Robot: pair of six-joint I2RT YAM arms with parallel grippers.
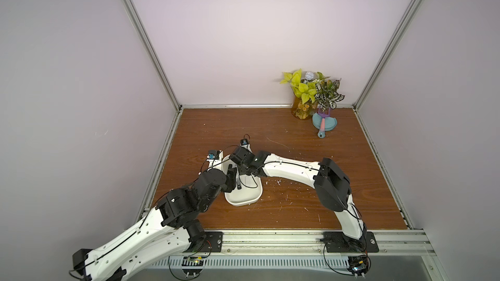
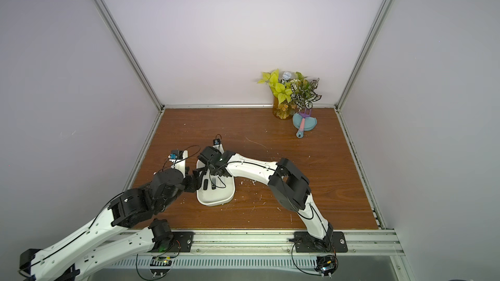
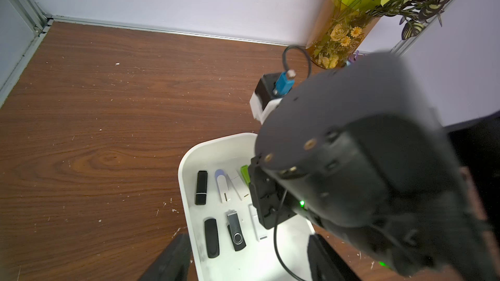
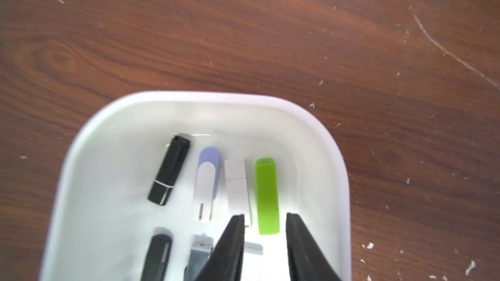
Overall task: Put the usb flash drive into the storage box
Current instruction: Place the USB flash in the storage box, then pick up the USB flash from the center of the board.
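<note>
Black-fingered right gripper (image 4: pixel 265 215) moves narrowly parted above the lime-green plastic usb flash drive (image 4: pixel 267 193) lying in the shallow white storage box (image 4: pixel 189 95), hidden under its arm (image 1: pixel 292 170) in both top views; left gripper (image 3: pixel 247 236) gapes wide.

My right fingers (image 4: pixel 230 247) were black; the storage box (image 4: pixel 108 120) white; one green stick (image 4: pixel 267 195), one lilac-and-white stick (image 4: pixel 207 185); the table (image 4: pixel 243 36) brown woodgrain.

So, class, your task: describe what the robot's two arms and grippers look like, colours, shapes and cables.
The left arm and right arm are smooth white shells joined by bulky black joint housings, with thin black cables alongside. The left gripper and right gripper each have two black wedge-shaped fingers. A small green light glows on the right wrist.
</note>
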